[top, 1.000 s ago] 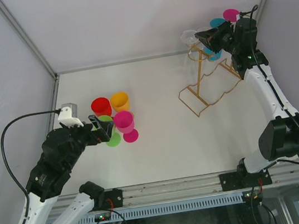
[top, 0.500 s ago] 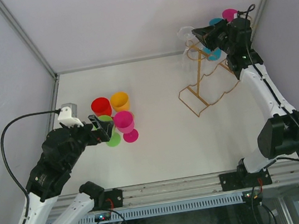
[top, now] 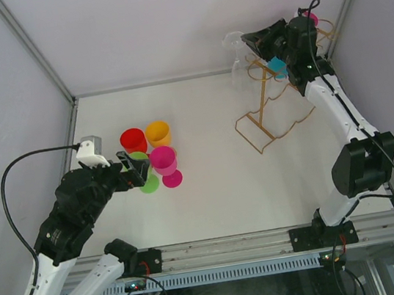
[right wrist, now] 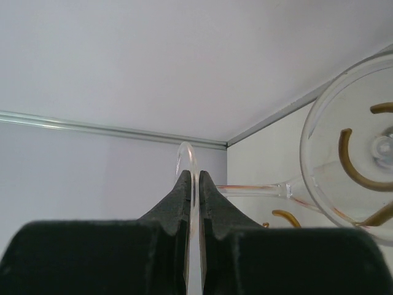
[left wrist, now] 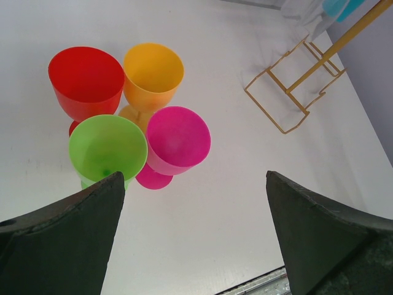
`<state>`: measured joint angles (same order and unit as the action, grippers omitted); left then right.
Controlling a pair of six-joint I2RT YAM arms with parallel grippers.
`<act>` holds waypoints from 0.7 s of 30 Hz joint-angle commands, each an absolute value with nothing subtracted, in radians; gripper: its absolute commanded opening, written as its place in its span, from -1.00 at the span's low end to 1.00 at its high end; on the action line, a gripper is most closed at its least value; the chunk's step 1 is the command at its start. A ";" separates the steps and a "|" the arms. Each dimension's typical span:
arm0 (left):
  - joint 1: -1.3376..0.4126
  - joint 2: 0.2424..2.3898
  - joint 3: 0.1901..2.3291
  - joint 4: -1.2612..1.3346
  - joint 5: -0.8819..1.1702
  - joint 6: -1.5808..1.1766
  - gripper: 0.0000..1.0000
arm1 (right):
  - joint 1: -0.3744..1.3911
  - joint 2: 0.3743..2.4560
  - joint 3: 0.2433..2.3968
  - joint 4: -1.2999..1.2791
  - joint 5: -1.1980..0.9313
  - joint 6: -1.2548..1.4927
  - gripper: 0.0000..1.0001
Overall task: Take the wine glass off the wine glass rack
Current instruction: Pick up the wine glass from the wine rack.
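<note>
Right wrist view. Saw right gripper (right wrist: pixel 194 178) clamped on wine glass (right wrist: pixel 344 166) foot. Spotted glass high, far right, beside wine glass rack (top: pixel 260 119) top. Judged removal nearly done, setting down left. Saw left gripper (left wrist: pixel 195 184) gaping, idle.

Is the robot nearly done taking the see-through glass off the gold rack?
Nearly. Done: four coloured glasses already stand on the table. In hand: the right gripper is shut on the foot of the clear glass, holding it up beside the top of the rack. It looks free of the loops, though I can't be sure. Left: set it down. A blue glass and a pink glass are up there too.
</note>
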<state>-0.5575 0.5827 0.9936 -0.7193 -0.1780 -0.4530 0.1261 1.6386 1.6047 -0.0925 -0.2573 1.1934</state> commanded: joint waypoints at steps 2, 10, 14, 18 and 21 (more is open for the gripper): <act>-0.551 0.587 0.970 -0.679 -0.170 -0.463 1.00 | 0.140 1.636 1.702 -0.068 -0.310 1.144 -1.00; -0.551 0.596 1.001 -0.673 -0.148 -0.478 1.00 | 0.214 1.624 1.742 -0.062 -0.527 1.023 -1.00; -0.551 0.595 1.013 -0.652 -0.111 -0.496 1.00 | 0.257 1.585 1.717 -0.093 -0.588 0.962 -1.00; -0.551 0.593 1.019 -0.613 -0.038 -0.525 1.00 | 0.309 1.486 1.609 -0.096 -0.599 0.918 -1.00; -0.550 0.594 1.010 -0.565 0.026 -0.566 1.00 | 0.357 1.400 1.507 -0.103 -0.577 0.878 -1.00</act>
<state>-0.5575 0.5896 0.9939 -0.6754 -0.0834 -0.5034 0.3115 1.5482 1.5799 -0.1337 -0.5606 0.9611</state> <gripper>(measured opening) 0.998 0.013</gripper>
